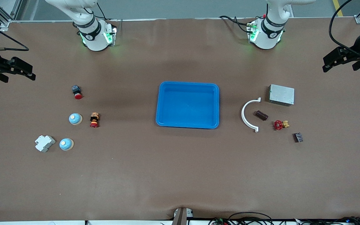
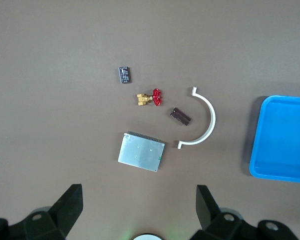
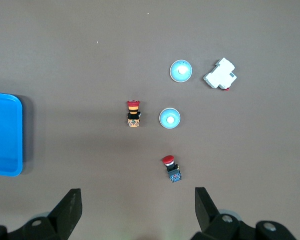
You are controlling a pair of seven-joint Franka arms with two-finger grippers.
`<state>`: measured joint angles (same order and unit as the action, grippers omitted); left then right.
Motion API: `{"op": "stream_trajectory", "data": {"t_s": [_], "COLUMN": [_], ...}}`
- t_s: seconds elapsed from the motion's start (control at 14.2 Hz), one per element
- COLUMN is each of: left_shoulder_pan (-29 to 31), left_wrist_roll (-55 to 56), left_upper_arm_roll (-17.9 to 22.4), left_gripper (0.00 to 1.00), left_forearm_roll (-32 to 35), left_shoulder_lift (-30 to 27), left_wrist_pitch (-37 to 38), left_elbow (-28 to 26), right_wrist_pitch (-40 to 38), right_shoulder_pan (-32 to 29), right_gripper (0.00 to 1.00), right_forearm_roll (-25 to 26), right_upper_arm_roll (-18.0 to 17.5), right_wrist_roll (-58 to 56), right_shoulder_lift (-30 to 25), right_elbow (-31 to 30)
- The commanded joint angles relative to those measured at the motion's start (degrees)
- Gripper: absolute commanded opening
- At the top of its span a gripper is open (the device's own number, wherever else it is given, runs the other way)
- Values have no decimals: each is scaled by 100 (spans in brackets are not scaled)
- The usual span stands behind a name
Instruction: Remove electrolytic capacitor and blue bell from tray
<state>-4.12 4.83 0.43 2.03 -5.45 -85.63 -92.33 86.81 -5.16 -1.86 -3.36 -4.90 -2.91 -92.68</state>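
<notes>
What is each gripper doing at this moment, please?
Left gripper: open, holding nothing, up over the table's edge at the left arm's end.
Right gripper: open, holding nothing, up over the table's edge at the right arm's end.

Blue tray [image 1: 187, 125] empty; maroon capacitor [image 1: 261, 115], blue bells [image 1: 75, 118] outside

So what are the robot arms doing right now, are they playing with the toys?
Nothing is being held right now. The blue tray sits in the middle with nothing in it. The electrolytic capacitor lies on the table inside the white curved clip, toward the left arm's end. Two blue bells sit toward the right arm's end. The left gripper and the right gripper both hang open above the table's ends, waiting.
</notes>
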Motion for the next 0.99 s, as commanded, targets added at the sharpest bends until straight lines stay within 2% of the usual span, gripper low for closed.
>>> {"op": "stream_trajectory", "data": {"t_s": [0.0,0.42,0.78,0.92], "left_shoulder_pan": [43,34,34,34], "left_wrist_roll": [62,62,62,36], "left_upper_arm_roll": [-17,-17,-17,-17], "left_gripper": [100,100,100,100], "left_forearm_roll": [-19,-27,-27,-19], "left_shoulder_lift": [44,44,35,44], "left_wrist_pitch": [20,11,20,20], "left_elbow": [109,109,110,118], "right_wrist_pitch": [-77,-77,-86,-77], "right_shoulder_pan": [226,314,639,639], "right_gripper": [100,100,100,100], "right_forearm_roll": [2,10,10,10], "right_upper_arm_roll": [240,292,643,644], "right_wrist_roll": [-63,-63,-63,-63], "right_shoulder_lift": [-69,-69,-78,-69], "right_elbow": [4,-14,-31,-31]}}
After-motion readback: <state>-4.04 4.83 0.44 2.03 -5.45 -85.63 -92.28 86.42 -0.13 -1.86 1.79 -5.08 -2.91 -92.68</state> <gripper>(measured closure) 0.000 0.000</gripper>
